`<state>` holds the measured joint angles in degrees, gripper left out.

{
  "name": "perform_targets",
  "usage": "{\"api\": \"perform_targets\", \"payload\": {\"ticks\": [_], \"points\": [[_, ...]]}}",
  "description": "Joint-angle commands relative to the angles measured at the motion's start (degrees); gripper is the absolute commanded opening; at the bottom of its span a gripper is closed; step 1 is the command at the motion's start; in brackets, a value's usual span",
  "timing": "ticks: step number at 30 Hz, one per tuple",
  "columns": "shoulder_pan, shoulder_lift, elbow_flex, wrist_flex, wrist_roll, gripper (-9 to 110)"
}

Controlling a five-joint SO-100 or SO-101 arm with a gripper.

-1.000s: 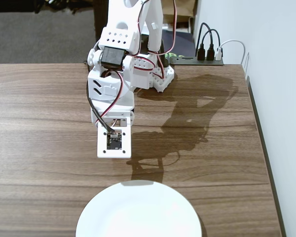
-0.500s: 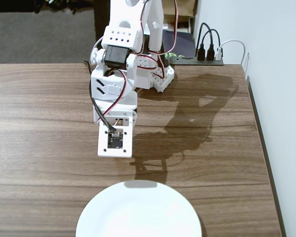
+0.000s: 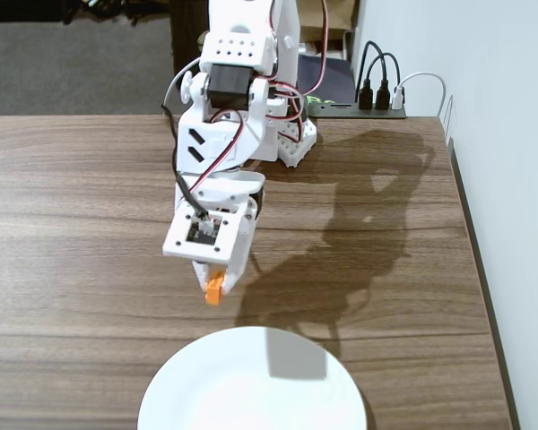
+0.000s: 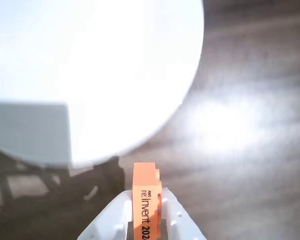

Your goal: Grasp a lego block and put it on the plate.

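Note:
My white gripper (image 3: 214, 285) is shut on the orange lego block (image 3: 214, 288) and holds it above the wooden table, a little behind the plate's far rim. In the wrist view the block (image 4: 145, 200) stands on edge between my two white fingers (image 4: 176, 220), studs to the right, black print on its face. The large white plate (image 3: 251, 385) lies at the near table edge in the fixed view. In the wrist view it (image 4: 115, 65) fills the upper left, ahead of the block.
The arm's white base (image 3: 282, 134) stands at the back of the brown wooden table (image 3: 72, 224). A power strip with plugs (image 3: 368, 103) lies behind it. The table's right edge (image 3: 475, 269) runs along a white wall.

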<state>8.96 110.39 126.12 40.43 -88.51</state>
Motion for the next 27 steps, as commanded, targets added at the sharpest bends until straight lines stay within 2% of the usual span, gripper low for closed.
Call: {"api": "perform_targets", "payload": {"ticks": [1,10,17,27], "points": [[-2.11,-0.53,-6.5,-0.79,2.64,5],[-7.56,-12.83,-22.68,7.03,11.95,5],[-7.73,-25.14,-34.19,11.43,20.13,5],[-6.86,-37.44,-46.49,13.97,26.81,5]]}}
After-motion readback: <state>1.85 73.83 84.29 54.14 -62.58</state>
